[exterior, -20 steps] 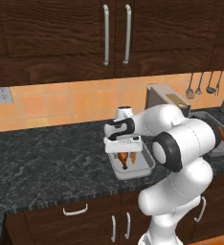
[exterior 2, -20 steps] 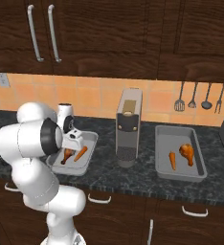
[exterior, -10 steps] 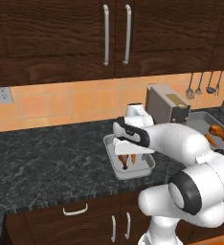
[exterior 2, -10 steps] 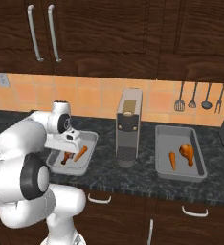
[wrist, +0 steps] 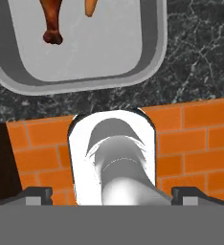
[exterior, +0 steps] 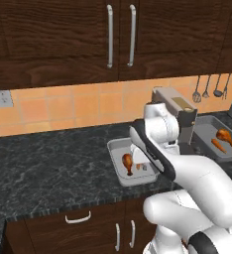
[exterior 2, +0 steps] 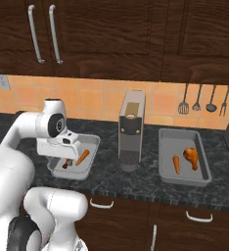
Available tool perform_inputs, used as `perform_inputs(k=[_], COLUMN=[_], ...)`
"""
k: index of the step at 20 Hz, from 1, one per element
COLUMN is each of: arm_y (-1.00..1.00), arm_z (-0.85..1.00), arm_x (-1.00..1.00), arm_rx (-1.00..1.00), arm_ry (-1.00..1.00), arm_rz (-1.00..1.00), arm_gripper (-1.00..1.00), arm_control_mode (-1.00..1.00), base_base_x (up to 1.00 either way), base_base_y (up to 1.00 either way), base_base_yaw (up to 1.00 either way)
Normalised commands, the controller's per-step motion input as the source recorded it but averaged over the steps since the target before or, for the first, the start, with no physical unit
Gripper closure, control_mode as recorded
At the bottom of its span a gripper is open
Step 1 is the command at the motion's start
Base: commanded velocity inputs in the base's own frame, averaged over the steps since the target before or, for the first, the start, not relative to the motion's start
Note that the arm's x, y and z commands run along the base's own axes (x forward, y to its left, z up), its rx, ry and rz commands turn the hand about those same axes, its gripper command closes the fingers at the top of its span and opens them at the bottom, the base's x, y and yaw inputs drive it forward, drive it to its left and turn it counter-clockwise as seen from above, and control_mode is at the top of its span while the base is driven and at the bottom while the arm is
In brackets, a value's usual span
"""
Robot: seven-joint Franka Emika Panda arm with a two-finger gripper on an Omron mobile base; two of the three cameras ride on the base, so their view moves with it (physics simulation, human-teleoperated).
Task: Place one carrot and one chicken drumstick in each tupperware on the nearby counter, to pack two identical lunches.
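In the left base view, the long black stone surface (exterior: 48, 163) with grey marbling carries a shallow grey rectangular container (exterior: 119, 168), and inside it lies a brown chicken drumstick (exterior: 128, 162). The white arm bends over this container and covers its right part. A second grey container (exterior: 211, 130) stands to the right, beyond a tall grey appliance (exterior: 180, 119), and holds another drumstick (exterior: 226, 135) and an orange carrot (exterior: 218, 145). In the right base view, the hand (exterior 2: 63, 147) hangs over the left container, where an orange carrot (exterior 2: 82, 157) lies beside the drumstick (exterior 2: 66, 163). The hand is wide open. In the hand view, the grey container rim (wrist: 152, 57) is at the top, with the drumstick (wrist: 52, 19) and the carrot tip (wrist: 89, 6) inside, on the dark marbled surface.
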Motion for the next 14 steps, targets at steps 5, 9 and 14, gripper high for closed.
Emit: perform_inputs(k=[5, 9, 14], arm_y=[-0.15, 0.08, 0.15], arm_z=[0.67, 0.75, 0.22], arm_x=[-0.27, -0.20, -0.23], arm_rx=[0.06, 0.02, 0.00], arm_ry=[-0.01, -0.07, -0.18], arm_rz=[0.00, 0.00, -0.12], arm_gripper=[-1.00, -1.00, -1.00], arm_control_mode=[-1.00, -1.00, -1.00], base_base_x=[0.00, 0.00, 0.00], base_base_y=[0.00, 0.00, 0.00], base_base_yaw=[0.00, 0.00, 0.00])
